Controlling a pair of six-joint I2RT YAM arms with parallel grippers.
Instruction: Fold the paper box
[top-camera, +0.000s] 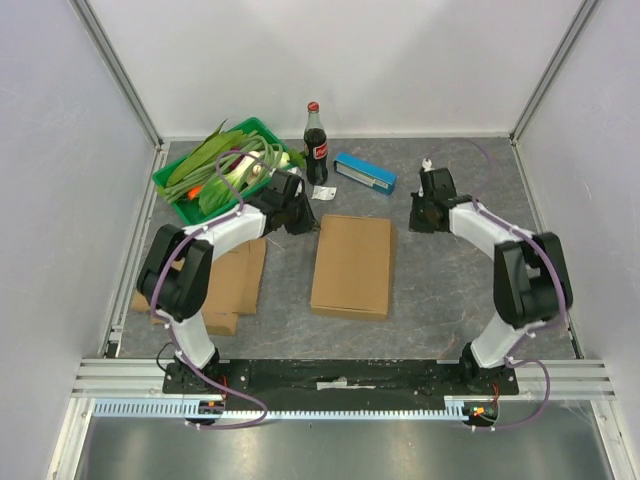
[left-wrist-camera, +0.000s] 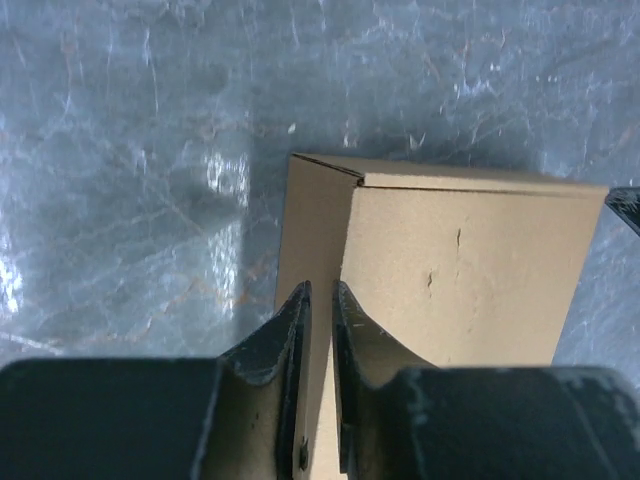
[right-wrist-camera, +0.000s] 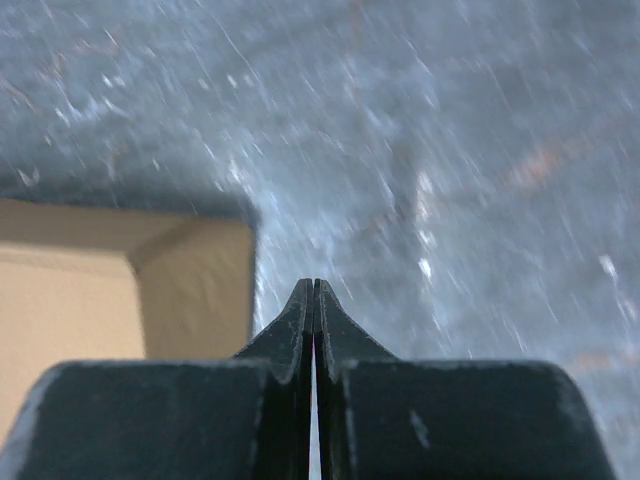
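The left arm reaches forward and inward from its base, elbow bent, wrist tipped downward. The left gripper holds its jaws a slim slit apart (the tips do not touch, and nothing shows between them). The right arm bends at the elbow and also stretches forward and inward. The right gripper has its fingers pressed flat together.

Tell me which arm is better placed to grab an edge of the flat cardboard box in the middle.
Probably left. The left claw hangs slightly parted right over the box at its flap edge; the right claw is shut, over the table beside the box's corner.
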